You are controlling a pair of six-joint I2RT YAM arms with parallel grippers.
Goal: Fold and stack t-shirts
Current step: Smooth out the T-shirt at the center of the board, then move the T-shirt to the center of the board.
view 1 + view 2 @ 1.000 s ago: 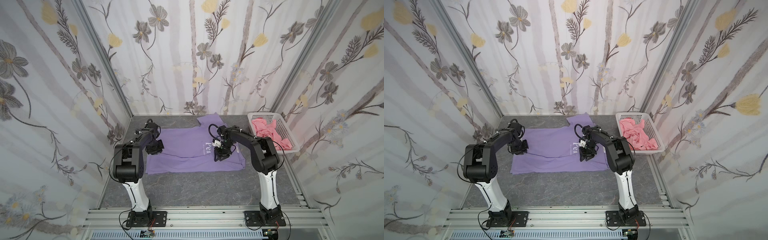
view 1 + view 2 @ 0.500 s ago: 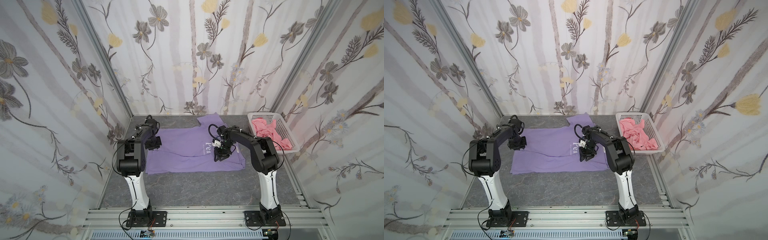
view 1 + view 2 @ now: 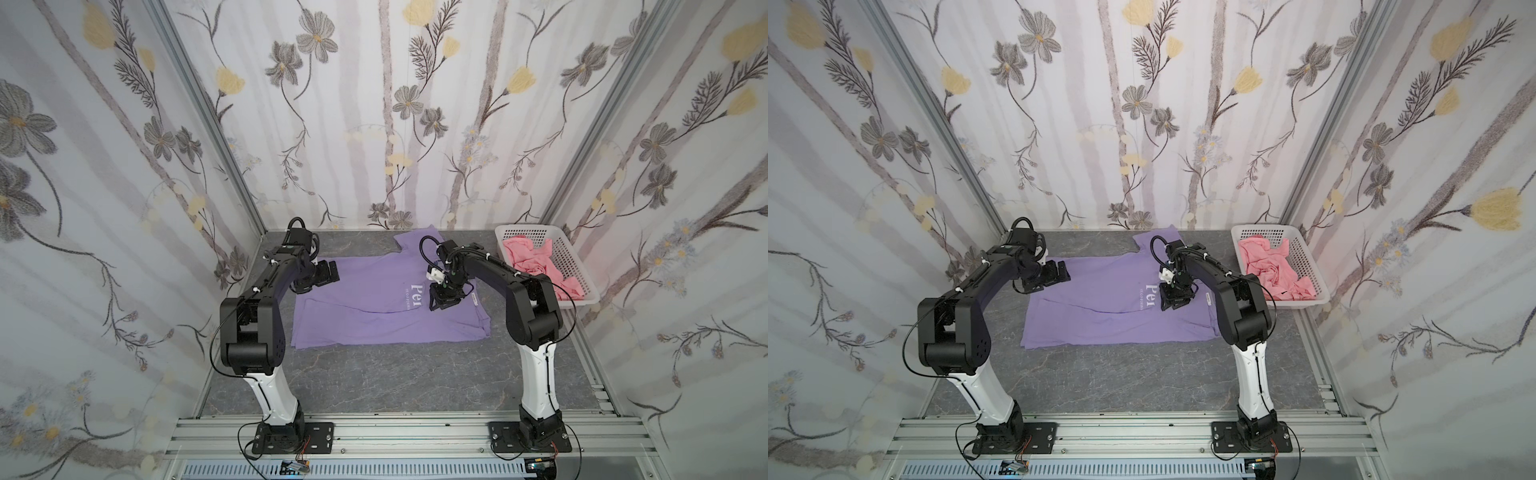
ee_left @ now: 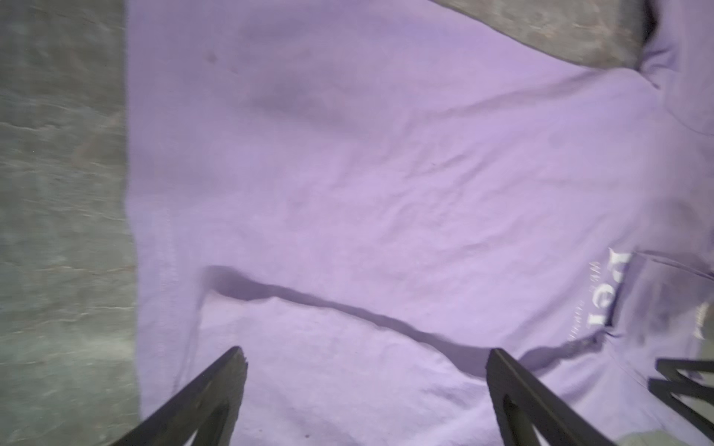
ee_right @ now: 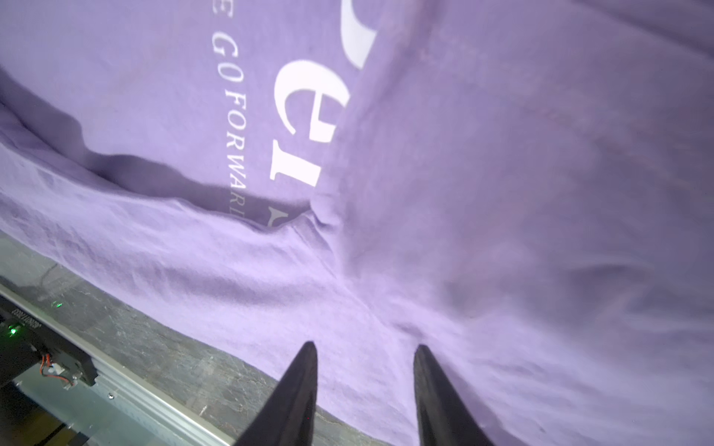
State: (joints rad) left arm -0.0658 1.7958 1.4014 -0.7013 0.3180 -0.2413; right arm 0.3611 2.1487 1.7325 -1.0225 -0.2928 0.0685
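**mo:** what's different from a second ago?

**kit:** mostly the left gripper point(image 4: 365, 355). It's slid toward the back wall, along the edge of the purple t-shirt point(image 3: 374, 309). Its fingers point(image 4: 216, 390) are spread wide now, nothing between them. The shirt lies flat on the table point(image 3: 374, 374) right under and ahead of those fingers, with a long crease point(image 4: 347, 309) crossing just past the tips.

**mo:** and the right gripper point(image 5: 365, 349)?

**kit:** shifted a little toward the back wall and up. Fingers partway apart, tips down at the cloth. Wrinkles run in toward the gap, but honestly I can't tell if it's pinching fabric or just resting there. The white lettering point(image 5: 305, 116) sits a bit beyond the tips, half tucked under a folded-over flap point(image 5: 502, 154).

**mo:** did the shirt itself move?

**kit:** not that I can see, same spread as before.

**mo:** the pink one?

**kit:** the pink garment point(image 3: 536, 266) is bunched up in the white basket point(image 3: 575, 266), well apart from the right fingers on their outer side. No change there.
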